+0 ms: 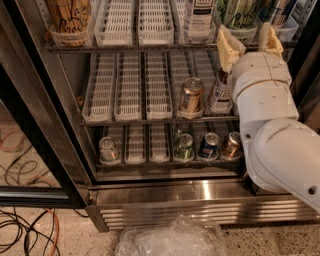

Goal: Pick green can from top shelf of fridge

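The green can, pale green and white with dark streaks, stands at the right of the top shelf of the fridge; its top is cut off by the frame edge. My gripper is open at the shelf's front edge, just below and in front of the can. One cream finger is at the can's lower left, the other finger at its lower right. The fingers are not touching the can. My white arm covers the fridge's right side.
A white bottle stands left of the green can and a brown patterned can at top left. A copper can and a white-labelled bottle are on the middle shelf, several cans on the bottom shelf. A plastic bag and cables lie on the floor.
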`<state>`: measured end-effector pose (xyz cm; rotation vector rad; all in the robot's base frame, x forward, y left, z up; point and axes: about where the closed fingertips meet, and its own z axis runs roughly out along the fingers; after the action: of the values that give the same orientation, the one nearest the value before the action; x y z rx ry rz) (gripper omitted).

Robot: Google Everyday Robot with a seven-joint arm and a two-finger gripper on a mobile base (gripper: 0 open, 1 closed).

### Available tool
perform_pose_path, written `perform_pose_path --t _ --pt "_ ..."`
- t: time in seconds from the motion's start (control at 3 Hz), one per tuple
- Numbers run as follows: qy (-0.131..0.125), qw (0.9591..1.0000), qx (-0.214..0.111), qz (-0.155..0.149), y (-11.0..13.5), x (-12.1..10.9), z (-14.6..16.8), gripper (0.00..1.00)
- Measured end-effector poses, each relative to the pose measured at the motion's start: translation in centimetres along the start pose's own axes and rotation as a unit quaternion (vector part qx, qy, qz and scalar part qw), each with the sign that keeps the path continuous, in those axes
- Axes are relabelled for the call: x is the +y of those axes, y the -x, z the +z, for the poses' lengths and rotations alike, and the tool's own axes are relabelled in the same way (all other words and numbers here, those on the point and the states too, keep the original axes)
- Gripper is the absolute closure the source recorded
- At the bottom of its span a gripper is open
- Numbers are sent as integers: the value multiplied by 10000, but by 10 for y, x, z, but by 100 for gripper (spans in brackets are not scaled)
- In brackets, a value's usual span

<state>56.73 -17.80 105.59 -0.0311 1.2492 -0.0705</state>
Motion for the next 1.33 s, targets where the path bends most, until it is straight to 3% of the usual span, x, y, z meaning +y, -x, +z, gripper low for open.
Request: perform_pose_path --t 0.33,1.33 --pt "1 10000 1 6 0 0 0 31" --pt "70 9999 -31 98 -4 -3 39 32"
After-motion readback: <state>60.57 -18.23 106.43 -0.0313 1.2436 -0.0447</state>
